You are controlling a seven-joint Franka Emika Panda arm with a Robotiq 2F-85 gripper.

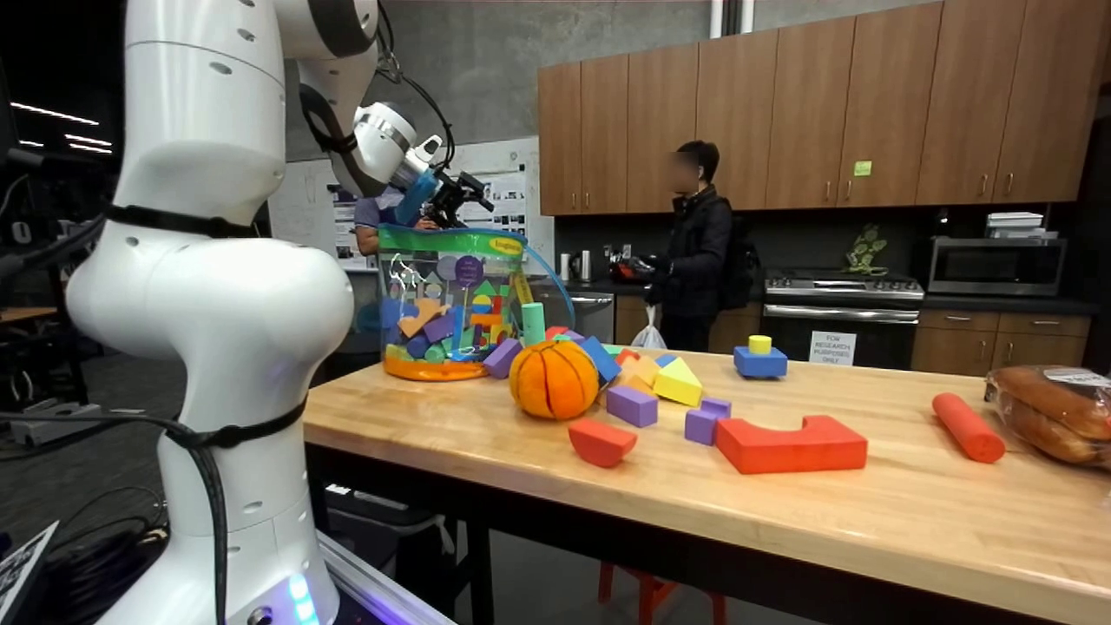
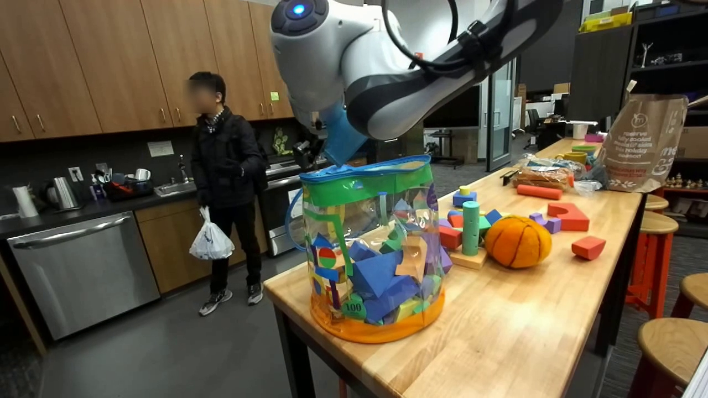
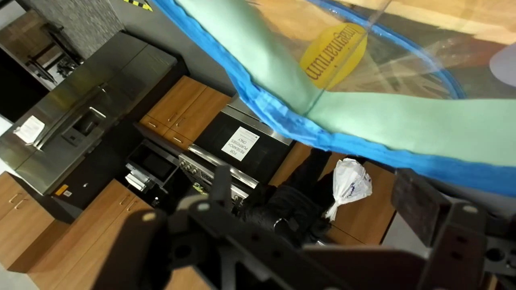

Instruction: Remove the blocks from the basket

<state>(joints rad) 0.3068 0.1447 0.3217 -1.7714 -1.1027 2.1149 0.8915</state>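
Note:
The basket is a clear-sided bag with a green band, blue rim and orange base, upright on the table. It also shows in an exterior view. Inside are several blocks, such as blue ones. Other blocks lie outside: a green cylinder, a purple block, a yellow block and a red arch. My gripper is tilted just above the basket's rim. In the wrist view the gripper is open and empty, with the blue rim close by; contact cannot be told.
An orange ball sits beside the basket among the blocks. A long red piece and bagged bread lie farther along. A paper bag stands at the table's end. A person stands beyond the table.

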